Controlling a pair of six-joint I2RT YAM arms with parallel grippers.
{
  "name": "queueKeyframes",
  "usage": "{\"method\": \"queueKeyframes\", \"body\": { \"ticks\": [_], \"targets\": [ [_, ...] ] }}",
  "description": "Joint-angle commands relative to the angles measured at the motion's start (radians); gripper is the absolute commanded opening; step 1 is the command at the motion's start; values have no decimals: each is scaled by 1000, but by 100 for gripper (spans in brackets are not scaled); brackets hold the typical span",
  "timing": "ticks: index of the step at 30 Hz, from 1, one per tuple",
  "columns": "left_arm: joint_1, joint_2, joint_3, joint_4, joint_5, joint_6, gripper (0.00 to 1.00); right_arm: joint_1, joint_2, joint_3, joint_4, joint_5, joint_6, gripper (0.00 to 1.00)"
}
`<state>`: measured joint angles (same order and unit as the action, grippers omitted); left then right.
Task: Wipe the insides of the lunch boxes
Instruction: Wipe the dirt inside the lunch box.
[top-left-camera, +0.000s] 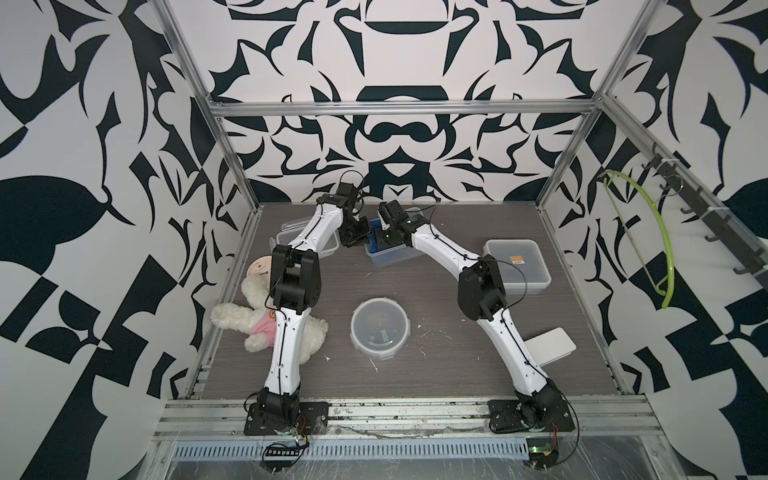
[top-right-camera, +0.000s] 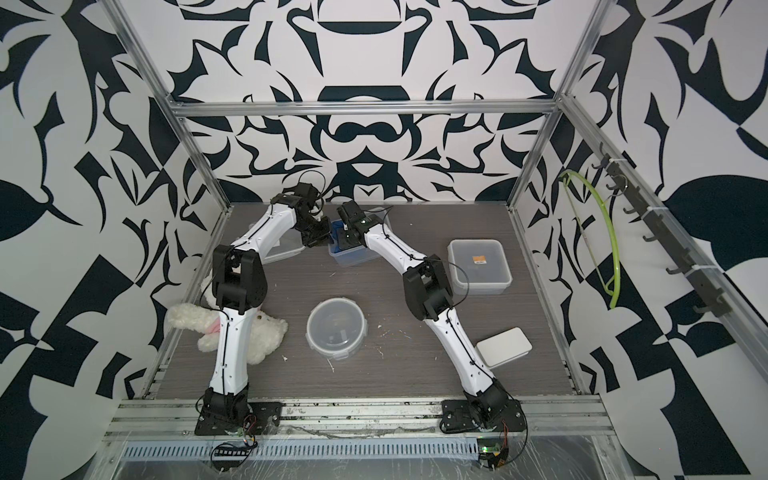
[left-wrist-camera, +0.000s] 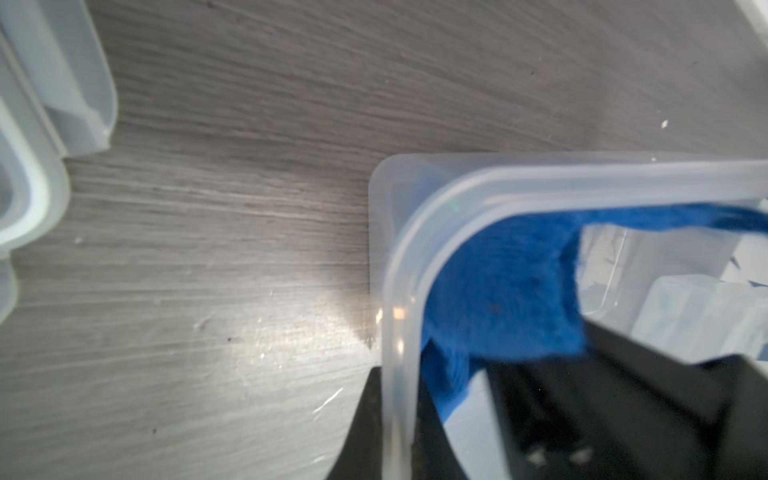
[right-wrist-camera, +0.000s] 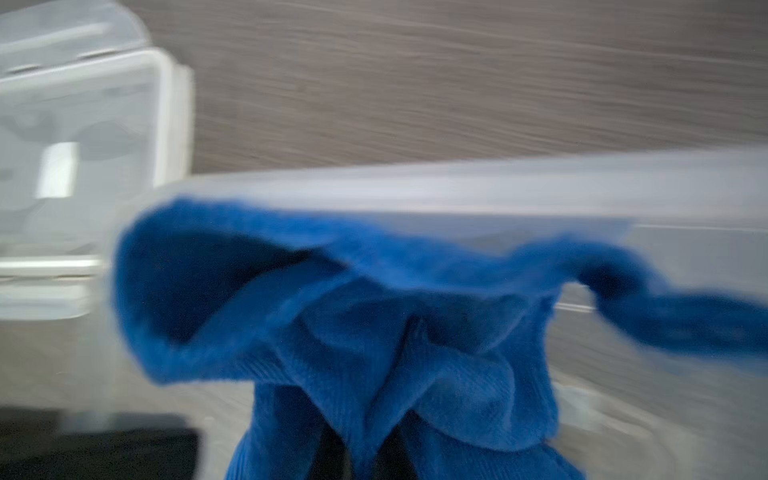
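Note:
The open rectangular lunch box (top-left-camera: 392, 255) (top-right-camera: 353, 257) stands at the back middle of the table, with a blue cloth (left-wrist-camera: 498, 291) bunched inside it. My left gripper (left-wrist-camera: 399, 399) (top-left-camera: 355, 239) is shut on the box's end wall (left-wrist-camera: 415, 232), one finger outside and one inside. My right gripper (right-wrist-camera: 365, 440) (top-left-camera: 384, 241) reaches into the box and is shut on the blue cloth (right-wrist-camera: 332, 324). The round lunch box (top-left-camera: 379, 326) sits lidded at the centre. The square lunch box (top-left-camera: 517, 266) with an orange sticker sits lidded at the right.
A loose translucent lid (top-left-camera: 286, 241) (left-wrist-camera: 54, 83) lies left of the rectangular box, under my left arm. A white plush toy (top-left-camera: 257, 324) and a round beige clock (top-left-camera: 259, 266) lie at the left edge. A flat white slab (top-left-camera: 550, 345) lies at the right front.

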<state>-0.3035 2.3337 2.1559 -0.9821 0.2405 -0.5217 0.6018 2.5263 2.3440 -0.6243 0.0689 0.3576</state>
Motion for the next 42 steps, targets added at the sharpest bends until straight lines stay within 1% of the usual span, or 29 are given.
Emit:
{"method": "queueKeyframes", "body": {
  "ticks": [1,4,7,9,11,13,15,18,21,23,25,26,27,29,31,34,37,40,42],
  "targets": [
    [-11,20,38,-105,-44,33,0,-76,-139,-32,47,230,22,0],
    [-15,17,20,-130,-59,43,0,-133,-163,-42,-9,328,1,0],
    [-16,1,-18,-123,-66,49,0,-185,-188,-78,-64,383,-31,0],
    [-16,-5,-29,-119,-69,51,0,-205,-218,-138,-66,377,-50,0],
    [-16,-4,-28,-114,-66,49,0,-208,-254,-205,-50,317,-75,0],
    [-14,3,-12,-105,-51,44,0,-192,-290,-277,-11,176,-97,0],
    [-16,17,18,-106,-41,35,0,-154,-315,-330,19,31,-121,0],
    [-16,39,69,-111,-34,27,0,-79,-339,-370,23,-100,-152,0],
    [-16,56,99,-101,2,20,0,-25,-349,-403,130,-222,-121,0],
    [-20,72,115,-103,15,15,0,-12,-308,-362,197,-327,-63,0],
    [-30,83,131,-116,14,18,0,-4,-239,-278,239,-437,-3,0],
    [-34,85,131,-119,13,22,0,-2,-197,-222,257,-513,32,0],
    [-37,83,129,-118,8,24,0,1,-156,-163,267,-588,71,0],
    [-39,78,122,-116,0,26,0,7,-102,-81,257,-687,118,0],
    [-37,73,123,-114,-9,27,0,16,-105,-75,203,-699,104,0],
    [-36,72,131,-108,-24,27,0,18,-194,-222,178,-716,76,0],
    [-29,82,156,-119,-38,31,0,18,-318,-377,97,-702,3,0],
    [-26,96,192,-145,-76,44,0,17,-435,-489,-12,-596,-94,0],
    [-26,98,202,-154,-96,51,0,15,-493,-525,-104,-444,-162,0]
  ]
}}
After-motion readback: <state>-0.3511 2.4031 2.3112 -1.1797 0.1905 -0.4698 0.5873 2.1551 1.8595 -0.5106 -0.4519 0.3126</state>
